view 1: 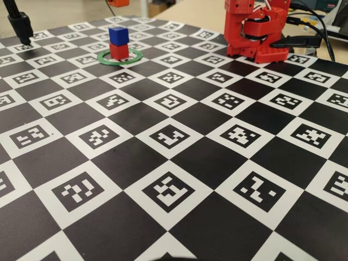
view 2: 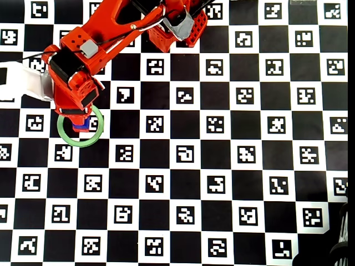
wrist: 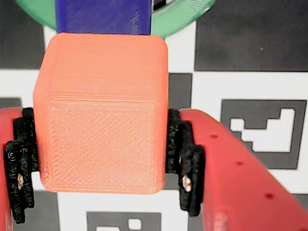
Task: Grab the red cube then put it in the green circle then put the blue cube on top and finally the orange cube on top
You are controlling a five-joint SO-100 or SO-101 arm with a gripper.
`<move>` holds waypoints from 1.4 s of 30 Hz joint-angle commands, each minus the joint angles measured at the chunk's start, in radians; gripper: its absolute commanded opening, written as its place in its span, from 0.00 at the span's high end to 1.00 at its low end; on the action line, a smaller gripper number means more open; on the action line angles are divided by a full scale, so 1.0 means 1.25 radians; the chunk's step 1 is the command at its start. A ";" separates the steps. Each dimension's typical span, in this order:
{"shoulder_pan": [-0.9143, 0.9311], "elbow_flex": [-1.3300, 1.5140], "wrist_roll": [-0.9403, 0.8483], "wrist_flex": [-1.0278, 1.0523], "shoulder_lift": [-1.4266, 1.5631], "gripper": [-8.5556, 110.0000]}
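In the fixed view the blue cube point(view 1: 118, 35) stands on the red cube point(view 1: 119, 51), which sits inside the green circle point(view 1: 134, 57). My gripper point(wrist: 102, 159) is shut on the orange cube point(wrist: 101, 115), with a black pad pressed on each side. The wrist view shows the orange cube held above and just in front of the blue cube point(wrist: 103, 17), with part of the green circle point(wrist: 185, 17) behind it. From overhead, the arm's head point(view 2: 75, 94) covers the stack. Only a sliver of the blue cube point(view 2: 84, 126) and the green circle point(view 2: 64, 133) show there.
The red arm base point(view 1: 255, 35) stands at the back right of the checkered marker board point(view 1: 174, 163). A black stand point(view 1: 22, 24) rises at the back left. In the overhead view a white part fixed to the gripper sticks out to the left.
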 commanded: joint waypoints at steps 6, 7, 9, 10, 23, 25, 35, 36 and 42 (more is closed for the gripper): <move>0.007 0.038 0.013 -0.072 0.088 0.85; 0.007 0.045 0.016 -0.079 0.088 0.85; 0.007 0.058 0.018 -0.091 0.088 0.85; 0.007 0.065 0.021 -0.099 0.088 0.85; 0.018 0.131 0.032 -0.171 0.083 0.85; 0.018 0.136 0.032 -0.173 0.083 0.85; 0.018 0.150 0.039 -0.188 0.083 0.84; 0.018 0.150 0.039 -0.189 0.083 0.84; 0.013 0.156 0.043 -0.190 0.082 0.84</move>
